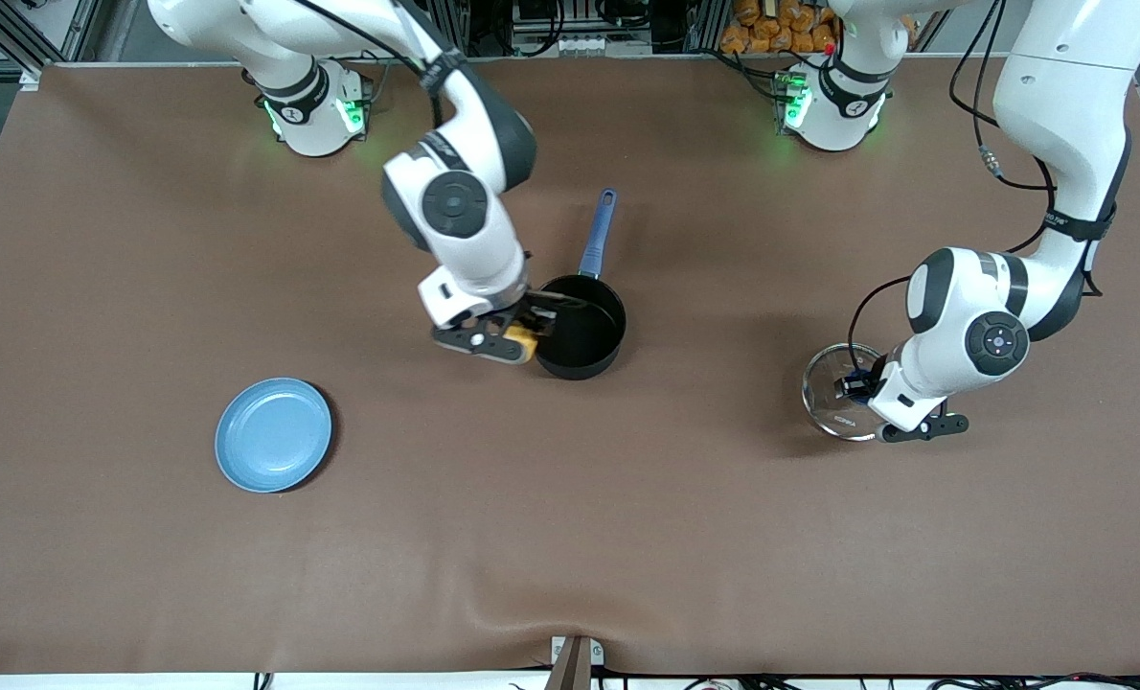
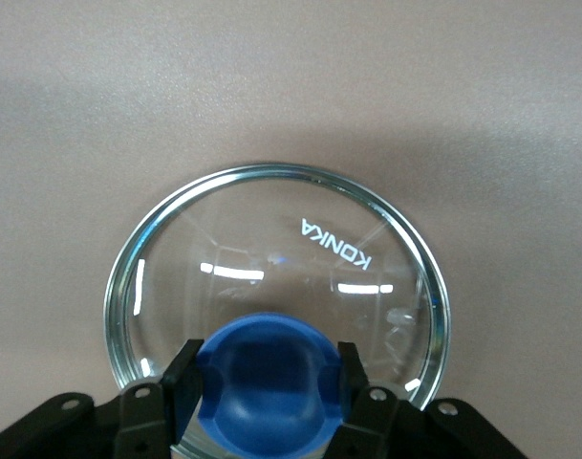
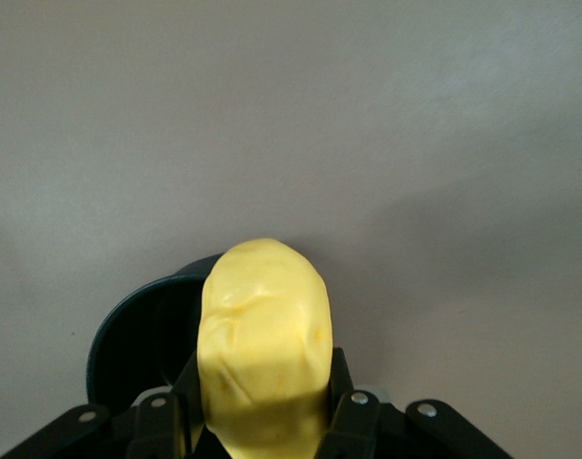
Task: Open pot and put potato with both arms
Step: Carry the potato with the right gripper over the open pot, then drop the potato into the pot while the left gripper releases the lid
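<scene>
From my seat: potato (image 1: 524,339) in front view mostly masked by right gripper (image 1: 517,337), only small yellow corner showing; in right wrist view its lower end cut by frame edge. Pot (image 3: 142,330) there half hidden by potato, can't see inside. Pot rim toward right arm's end covered by that gripper in front view. Lid (image 2: 271,296) edge and blue knob (image 2: 267,387) clipped at frame bottom in left wrist view; knob just blue speck under left gripper (image 1: 862,381) in front view

pot: small round black saucepan with long blue handle (image 1: 581,328), mid-table
plate: flat light-blue round plate (image 1: 273,434), nearer the front camera, toward the right arm's end
lid: round glass lid with blue knob (image 1: 836,391), toward the left arm's end
</scene>
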Robot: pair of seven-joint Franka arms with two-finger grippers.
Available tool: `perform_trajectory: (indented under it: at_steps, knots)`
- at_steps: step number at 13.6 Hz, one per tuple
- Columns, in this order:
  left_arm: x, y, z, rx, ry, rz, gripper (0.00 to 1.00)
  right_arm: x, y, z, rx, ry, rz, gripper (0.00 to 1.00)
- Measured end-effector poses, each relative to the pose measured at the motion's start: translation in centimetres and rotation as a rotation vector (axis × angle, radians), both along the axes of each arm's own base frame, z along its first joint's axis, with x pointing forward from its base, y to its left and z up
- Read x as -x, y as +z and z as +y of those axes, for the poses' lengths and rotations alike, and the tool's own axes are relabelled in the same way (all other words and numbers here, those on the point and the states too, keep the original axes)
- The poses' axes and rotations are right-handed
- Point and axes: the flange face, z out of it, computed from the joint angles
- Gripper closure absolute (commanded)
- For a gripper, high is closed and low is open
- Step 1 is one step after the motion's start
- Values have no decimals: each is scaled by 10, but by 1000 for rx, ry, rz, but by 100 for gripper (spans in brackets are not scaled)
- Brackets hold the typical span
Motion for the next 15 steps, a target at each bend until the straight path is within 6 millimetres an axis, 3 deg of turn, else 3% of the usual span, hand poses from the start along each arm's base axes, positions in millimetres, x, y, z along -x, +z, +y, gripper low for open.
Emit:
perform_trajectory:
  at_steps: [1,2,3,4,7,10,12,14,15]
  knots:
    - [0,0,0,0,0,0,86,6,-11,10,3,5,2,100]
    - [0,-1,0,0,0,1,58,12,-21,20,6,13,3,100]
    - [0,-1,0,0,0,2,10,20,-30,32,11,23,7,100]
    - [0,-1,0,0,-1,1,0,26,-37,42,15,32,10,100]
    - [-1,-1,1,2,0,-3,0,36,-55,61,22,51,11,99]
    - [-11,11,1,4,4,-35,0,35,-73,67,16,43,-7,93]
    - [-22,37,3,1,7,-76,0,34,-83,68,14,36,-13,93]
    - [-25,78,3,-13,7,-110,0,34,-84,68,15,34,-15,89]
    - [-24,101,3,-20,6,-127,0,34,-85,68,15,34,-15,73]
